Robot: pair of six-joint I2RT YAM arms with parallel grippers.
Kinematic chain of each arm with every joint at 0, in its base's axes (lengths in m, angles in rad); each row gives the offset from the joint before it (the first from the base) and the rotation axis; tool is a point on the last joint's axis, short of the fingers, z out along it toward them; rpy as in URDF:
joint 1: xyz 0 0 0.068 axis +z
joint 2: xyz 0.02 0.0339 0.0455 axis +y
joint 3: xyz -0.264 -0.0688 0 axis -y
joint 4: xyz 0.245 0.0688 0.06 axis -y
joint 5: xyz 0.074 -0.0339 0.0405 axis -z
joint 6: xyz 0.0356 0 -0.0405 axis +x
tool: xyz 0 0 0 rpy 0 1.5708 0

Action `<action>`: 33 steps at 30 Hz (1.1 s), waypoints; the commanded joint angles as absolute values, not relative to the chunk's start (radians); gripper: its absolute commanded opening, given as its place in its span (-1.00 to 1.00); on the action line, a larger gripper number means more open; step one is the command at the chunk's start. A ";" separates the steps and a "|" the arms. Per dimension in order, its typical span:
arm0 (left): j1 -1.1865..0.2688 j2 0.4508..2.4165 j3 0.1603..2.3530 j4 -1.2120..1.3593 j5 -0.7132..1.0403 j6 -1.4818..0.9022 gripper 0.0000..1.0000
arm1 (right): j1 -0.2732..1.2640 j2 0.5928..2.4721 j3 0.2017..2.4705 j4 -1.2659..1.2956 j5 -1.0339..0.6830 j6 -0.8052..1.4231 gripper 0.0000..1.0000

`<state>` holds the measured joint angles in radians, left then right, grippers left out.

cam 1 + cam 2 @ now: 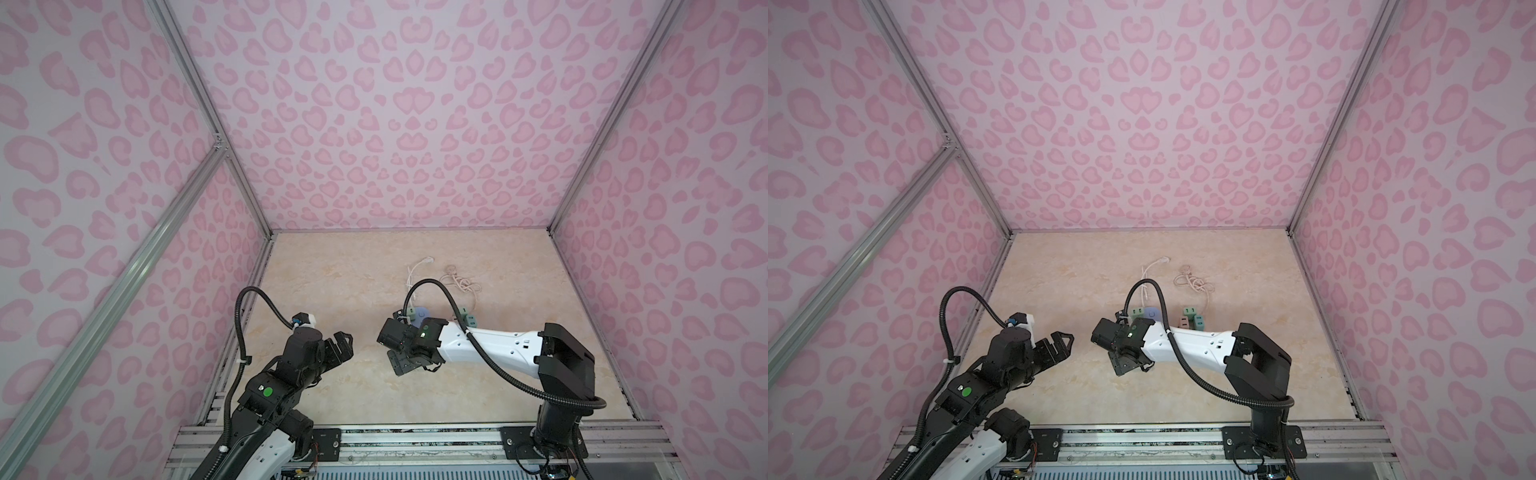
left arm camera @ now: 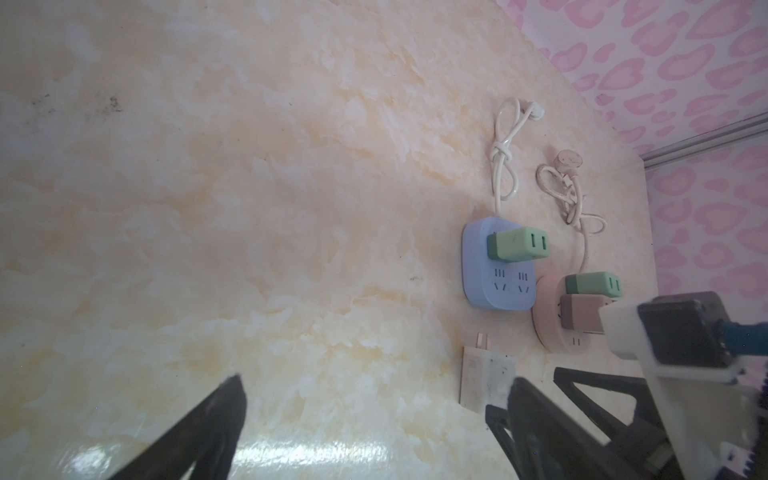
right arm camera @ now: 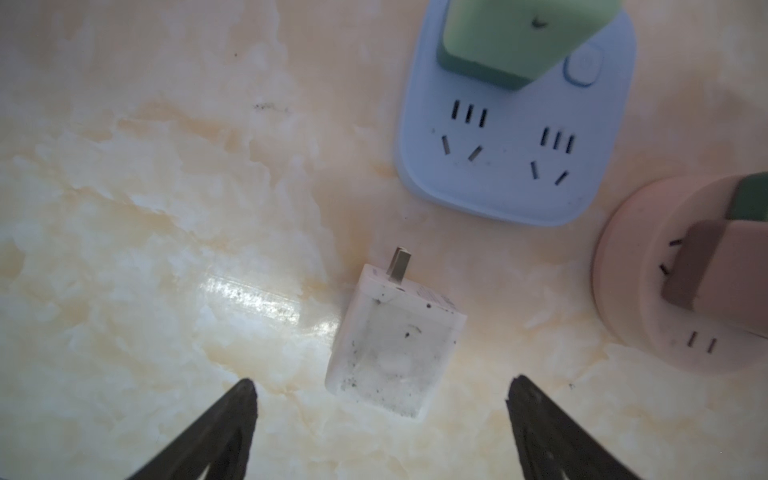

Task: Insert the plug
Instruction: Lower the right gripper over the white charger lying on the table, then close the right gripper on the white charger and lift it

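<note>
Looking down in both top views, the beige marble-patterned tabletop (image 1: 332, 270) has two arms over it. The left gripper (image 1: 345, 345) hangs above the near left part of the surface, jaws spread wide with nothing in them. The right gripper (image 1: 400, 362) points downward near the middle; its fingers are too foreshortened here to judge. Just beyond its wrist a blue rounded-square plastic power strip (image 1: 423, 312) shows in part. A knotted white cord (image 1: 414, 272) runs back from it, and a tangled pinkish cord (image 1: 462, 283) lies beside that.

Left wrist view: the left gripper's fingers (image 2: 216, 419) stand far apart and empty. The white cube-shaped plastic plug (image 2: 486, 374), which the right wrist covers in the top views, lies flat on the tabletop. It is near the power strip but apart from it, metal prongs turned toward it. A light green block adapter (image 2: 519, 245) sits in the strip, and two sets of slots on it are bare. Just beside the strip stands a round pink plastic socket base (image 2: 548, 328) carrying a second green adapter (image 2: 594, 284) and a mauve adapter (image 2: 577, 316).

Right wrist view: the right gripper's fingers (image 3: 224, 428) are spread wide on either side of the plug and touch neither face. The plug lies loose and not inserted, its casing marked with dark specks. One prong is visible, aimed toward the strip's edge.
</note>
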<state>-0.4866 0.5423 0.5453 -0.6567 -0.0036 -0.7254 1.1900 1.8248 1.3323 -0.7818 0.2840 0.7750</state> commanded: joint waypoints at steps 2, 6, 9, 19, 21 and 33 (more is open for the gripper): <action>-0.486 0.539 0.543 -0.655 -0.027 -0.727 1.00 | 1.168 1.841 1.293 -0.782 0.262 0.840 0.74; -0.487 0.540 0.542 -0.655 -0.027 -0.732 0.99 | 1.140 1.839 1.245 -0.750 0.215 0.852 0.65; -0.486 0.537 0.530 -0.637 -0.023 -0.740 0.99 | 1.128 1.807 1.173 -0.643 0.149 0.840 0.59; -0.486 0.543 0.522 -0.630 -0.014 -0.744 0.98 | 1.107 1.836 1.146 -0.594 0.109 0.802 0.42; -0.486 0.536 0.518 -0.634 -0.017 -0.746 0.98 | 1.102 1.848 1.150 -0.599 0.108 0.789 0.38; -0.486 0.535 0.503 -0.625 -0.014 -0.753 0.98 | 1.102 1.826 1.140 -0.628 0.178 0.668 -0.51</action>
<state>-0.4866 0.5331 0.5068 -0.6548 -0.0067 -0.7506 1.0981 1.8347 1.1515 -0.5999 0.1337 0.7391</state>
